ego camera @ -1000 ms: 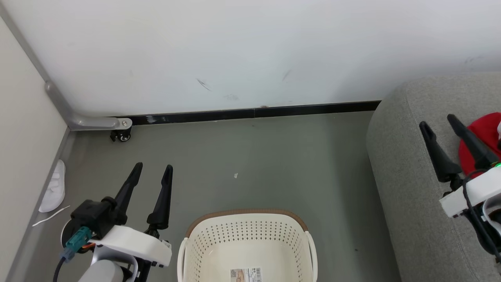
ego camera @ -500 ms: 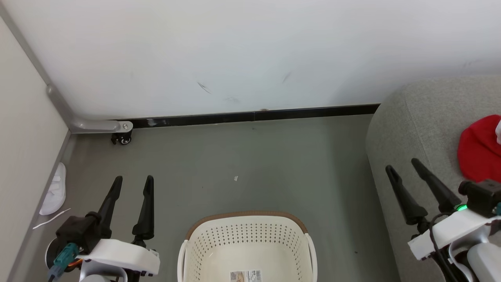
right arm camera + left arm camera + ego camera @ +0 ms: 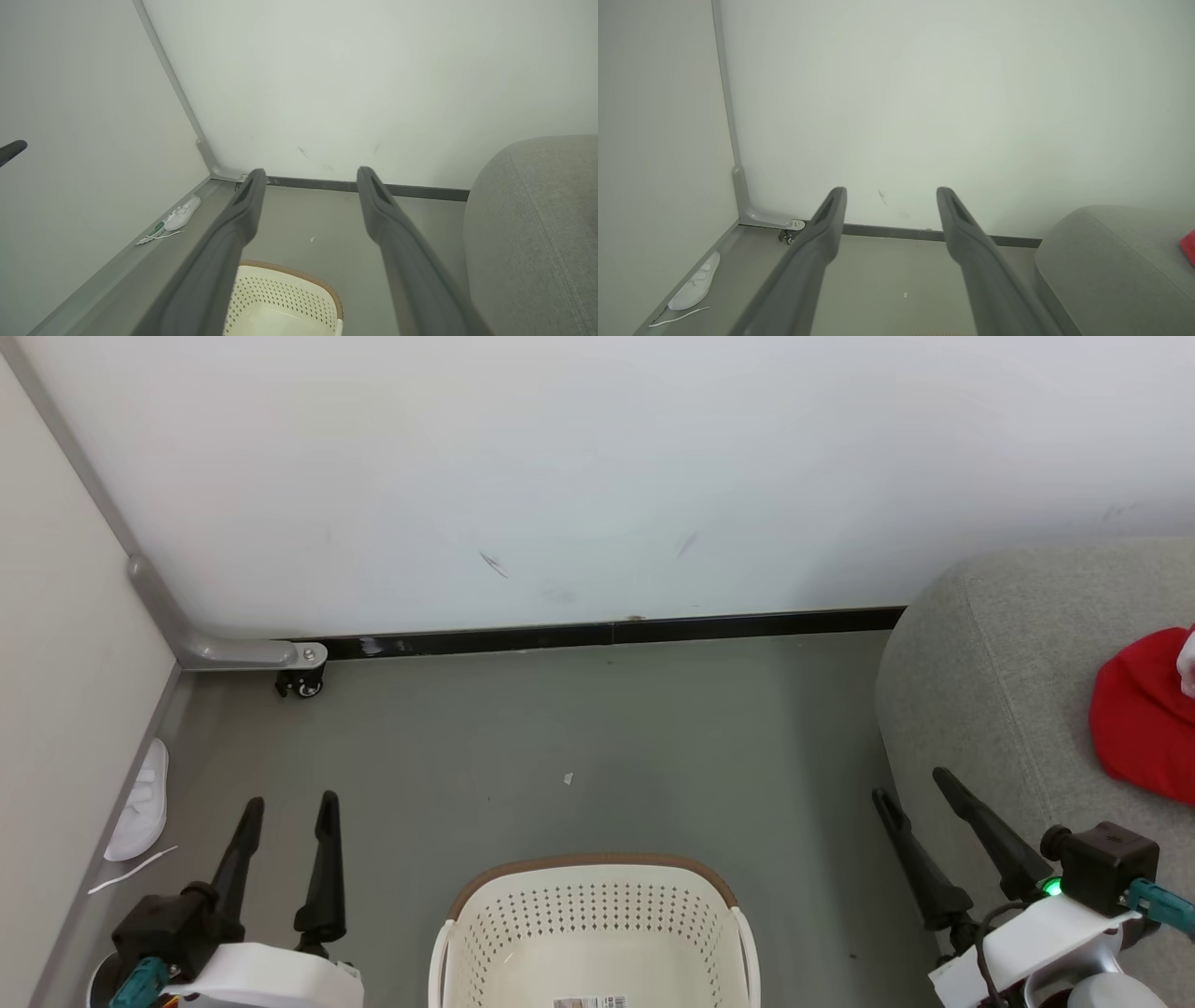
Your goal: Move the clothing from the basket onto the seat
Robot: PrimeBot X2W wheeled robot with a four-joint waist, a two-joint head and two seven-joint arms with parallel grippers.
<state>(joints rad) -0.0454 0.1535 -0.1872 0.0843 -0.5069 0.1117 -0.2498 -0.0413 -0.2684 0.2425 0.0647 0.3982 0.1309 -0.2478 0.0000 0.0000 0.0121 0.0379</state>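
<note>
I have the left gripper [image 3: 289, 800] and the right gripper [image 3: 908, 784] flanking the basket [image 3: 588, 865]. Its brown rim sits between the two pairs of jaws and a little back from their tips. Both pairs of jaws are spread wide and released, with nothing between them and nothing touching them; the wrist views show floor and wall through each gap, and part of the basket below through the right one.

The clothing [image 3: 1139, 719] I can see is a red heap lying on the seat [image 3: 990, 663], ahead of the right jaws and off to their right, well apart from them. The picture's edge cuts it off, so I cannot tell its long axis.

The part of the basket I can see holds only a label on its bottom; the near part is out of frame. I judge the transfer is done or nearly so. If a garment remains, it lies behind and below the jaws, roughly as near one arm as the other, and the right arm is nearer the seat.
</note>
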